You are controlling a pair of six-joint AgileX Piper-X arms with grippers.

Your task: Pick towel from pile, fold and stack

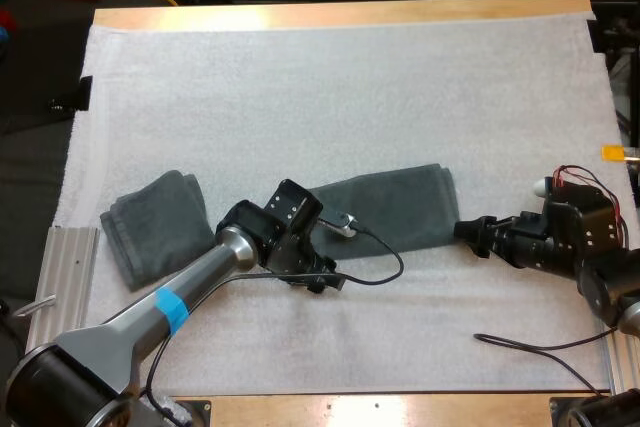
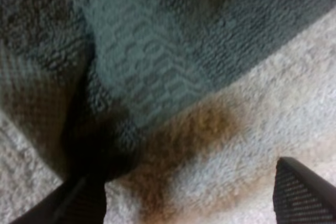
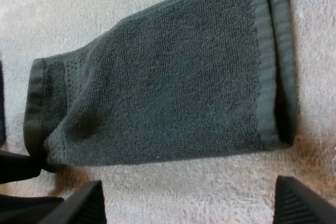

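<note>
**High view.** A white mat (image 1: 330,77) covers the wooden table (image 1: 340,13). A folded towel (image 1: 155,225), dark grey-green, lies on the left part of the mat. A second, flat towel (image 1: 395,212) of the same colour lies near the middle, its long side running left to right. The two towels are apart. The left gripper (image 1: 322,275) is low over the mat at the near left end of the flat towel. The right gripper (image 1: 468,234) points at that towel's right end, just beside it.

**Left wrist view.** The left arm's fingers (image 2: 302,195) stand wide apart, released, with bare mat between them. The flat towel's edge runs obliquely just ahead of them. One finger lies in deep shadow at this edge, possibly touching the cloth; the shadow does not allow a firm reading.

**Right wrist view.** The right arm's fingers (image 3: 79,203) are likewise spread and hold nothing; they are clear of the cloth, with mat beneath them. The flat towel lies ahead of them, doubled over, with a hemmed band along one short end. The other arm's gripper is at the towel's corner at the opposite end.
</note>
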